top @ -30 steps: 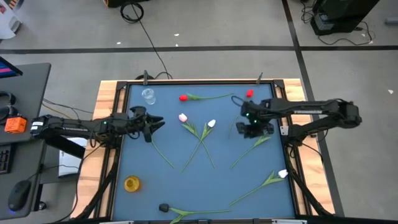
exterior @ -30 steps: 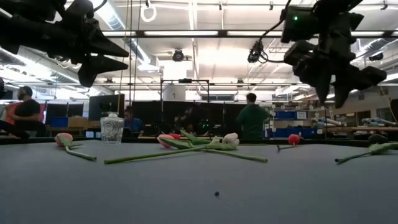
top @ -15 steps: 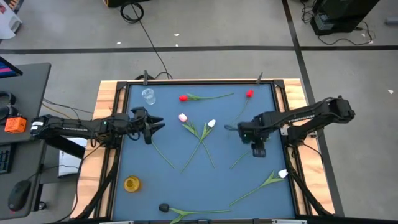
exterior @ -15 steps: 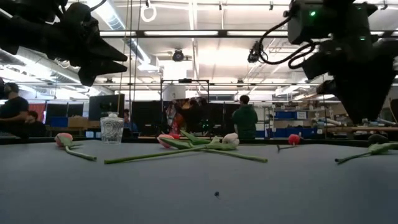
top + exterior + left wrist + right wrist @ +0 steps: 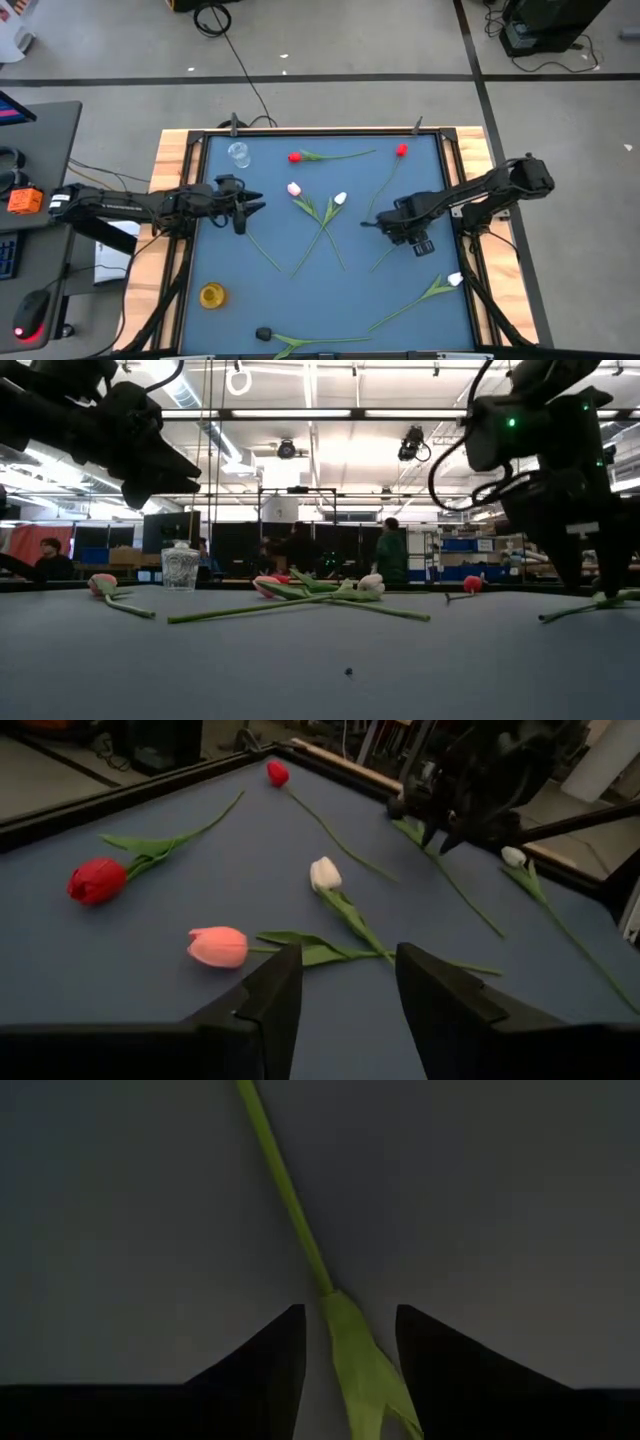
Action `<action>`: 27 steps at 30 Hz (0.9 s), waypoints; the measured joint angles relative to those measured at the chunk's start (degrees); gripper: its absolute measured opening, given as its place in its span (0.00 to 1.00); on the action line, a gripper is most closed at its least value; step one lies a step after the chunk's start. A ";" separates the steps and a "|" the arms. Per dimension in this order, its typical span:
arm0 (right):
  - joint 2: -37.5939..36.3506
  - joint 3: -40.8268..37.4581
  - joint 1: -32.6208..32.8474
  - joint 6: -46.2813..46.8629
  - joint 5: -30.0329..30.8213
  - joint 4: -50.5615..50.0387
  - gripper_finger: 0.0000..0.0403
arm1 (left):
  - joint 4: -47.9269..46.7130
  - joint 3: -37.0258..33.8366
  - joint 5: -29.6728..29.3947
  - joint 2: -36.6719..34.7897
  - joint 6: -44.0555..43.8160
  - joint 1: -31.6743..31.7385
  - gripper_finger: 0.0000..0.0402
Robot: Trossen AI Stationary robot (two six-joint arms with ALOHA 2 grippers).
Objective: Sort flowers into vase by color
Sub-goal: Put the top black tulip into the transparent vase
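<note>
Tulips lie flat on the blue table: two red (image 5: pixel 294 157) (image 5: pixel 401 150), a pink (image 5: pixel 293 188) crossed with a white (image 5: pixel 340 198), another white (image 5: pixel 455 280) and a dark one (image 5: pixel 263 333) at the near edge. My right gripper (image 5: pixel 408 228) points down, open, low over the leaf of another tulip, nearer than the right red one. Its fingers stand on either side of the leaf (image 5: pixel 360 1365) without touching it. My left gripper (image 5: pixel 250 204) waits open above the table's left part, facing the pink tulip (image 5: pixel 218 946).
A clear glass vase (image 5: pixel 238 153) stands at the far left corner and a yellow vase (image 5: pixel 211 295) near the left edge. A raised dark frame (image 5: pixel 448 160) rims the table. People move in the room behind, seen in the low view.
My right gripper has moved slightly toward the near edge. It has come down and tipped until its fingers point at the table. It now straddles the leaf of the tulip below it. No tulip has moved.
</note>
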 joint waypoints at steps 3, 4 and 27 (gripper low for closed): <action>3.33 0.00 0.00 0.06 0.28 0.02 0.41 | -0.03 0.00 0.02 1.05 0.02 0.00 0.42; 4.39 0.15 0.00 0.25 0.78 0.02 0.41 | -0.05 0.00 0.02 1.41 0.00 0.00 0.42; 7.05 0.65 -0.98 2.43 3.19 -0.08 0.07 | -0.03 0.00 0.00 3.20 0.26 0.00 0.42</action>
